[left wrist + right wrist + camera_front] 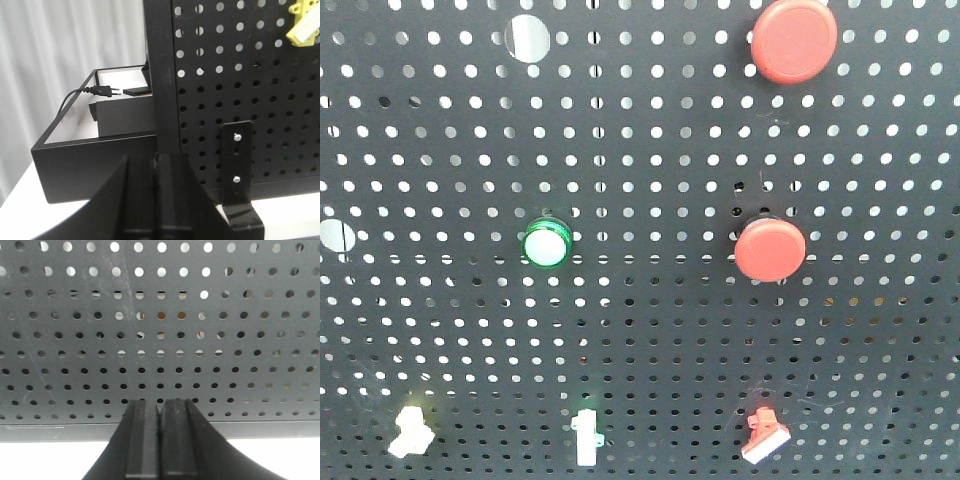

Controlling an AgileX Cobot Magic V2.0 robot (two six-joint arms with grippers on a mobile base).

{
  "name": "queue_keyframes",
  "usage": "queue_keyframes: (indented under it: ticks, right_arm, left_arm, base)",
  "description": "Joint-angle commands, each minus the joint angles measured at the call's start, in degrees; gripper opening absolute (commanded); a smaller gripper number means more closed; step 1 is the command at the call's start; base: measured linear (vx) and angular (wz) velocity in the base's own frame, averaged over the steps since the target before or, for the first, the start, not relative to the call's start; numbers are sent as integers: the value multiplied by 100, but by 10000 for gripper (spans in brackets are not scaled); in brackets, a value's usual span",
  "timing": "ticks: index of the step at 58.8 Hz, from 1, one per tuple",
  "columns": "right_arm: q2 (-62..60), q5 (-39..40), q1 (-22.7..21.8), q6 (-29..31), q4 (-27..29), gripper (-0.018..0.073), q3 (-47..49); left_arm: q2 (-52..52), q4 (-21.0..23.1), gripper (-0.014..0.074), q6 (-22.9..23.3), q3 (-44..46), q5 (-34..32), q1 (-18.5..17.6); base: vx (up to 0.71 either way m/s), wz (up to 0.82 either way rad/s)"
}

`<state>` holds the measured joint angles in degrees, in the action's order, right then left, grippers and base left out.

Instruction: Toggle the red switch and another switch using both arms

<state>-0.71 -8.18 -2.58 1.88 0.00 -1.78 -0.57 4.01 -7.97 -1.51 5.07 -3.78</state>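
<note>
Both pincers, the left pincer (159, 200) and the right pincer (160, 440), are pressed together as blunt pokers, low before the pegboard (160, 340), with the yellow switch (305, 27) up-right of the left and the red switch (763, 436) outside the right's view.

No legible text, label, brand, number or sign appears on the perforated panel (640, 330), its push-buttons, its toggle levers, or the bracket.

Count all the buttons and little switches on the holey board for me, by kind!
Big round red buttons: 2
Round green-ringed button: 1
Little toggle switches: 3, pale yellow, white, red
Total: 6
</note>
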Motion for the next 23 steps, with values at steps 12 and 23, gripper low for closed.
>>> queue_keyframes:
  ticks: [12,23]
  right_arm:
    - [-66,456,-43,43,-40,-6,-33]
    - [-66,456,-43,43,-40,-6,-33]
  left_arm:
    - [-103,14,3,50,-117,-452,-5]
    - [-103,14,3,50,-117,-452,-5]
  base:
    - [0,0]
    - [0,0]
